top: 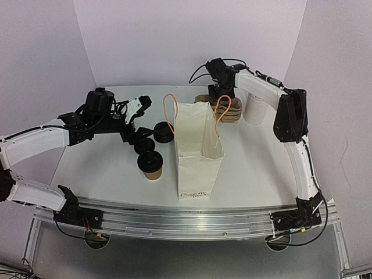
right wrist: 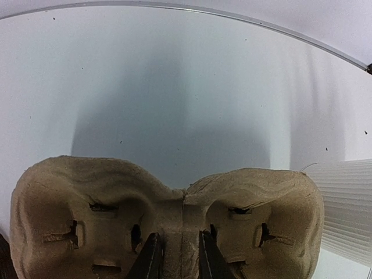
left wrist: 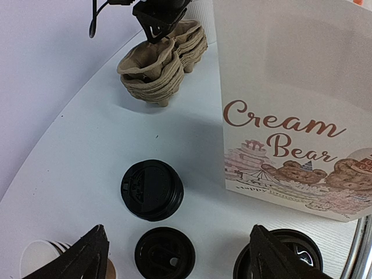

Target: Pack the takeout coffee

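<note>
The takeout coffee (top: 151, 164), a brown paper cup with a black lid, stands left of the white paper bag (top: 197, 152). In the left wrist view only its lid (left wrist: 302, 251) shows, partly behind my right-hand finger. My left gripper (top: 134, 136) hovers open over a single loose black lid (left wrist: 165, 254), its fingers well apart and holding nothing (left wrist: 178, 229). My right gripper (top: 222, 93) is at the back, shut on the middle ridge of the top brown pulp cup carrier (right wrist: 168, 209), one finger on each side of the ridge (right wrist: 178, 235).
A stack of black lids (left wrist: 152, 189) lies beyond the loose lid. An open white-lined cup (left wrist: 36, 257) stands at the lower left. The stacked carriers (top: 225, 108) sit behind the bag, with white ribbed cups (top: 254, 109) to their right. The bag has orange handles (top: 169, 110).
</note>
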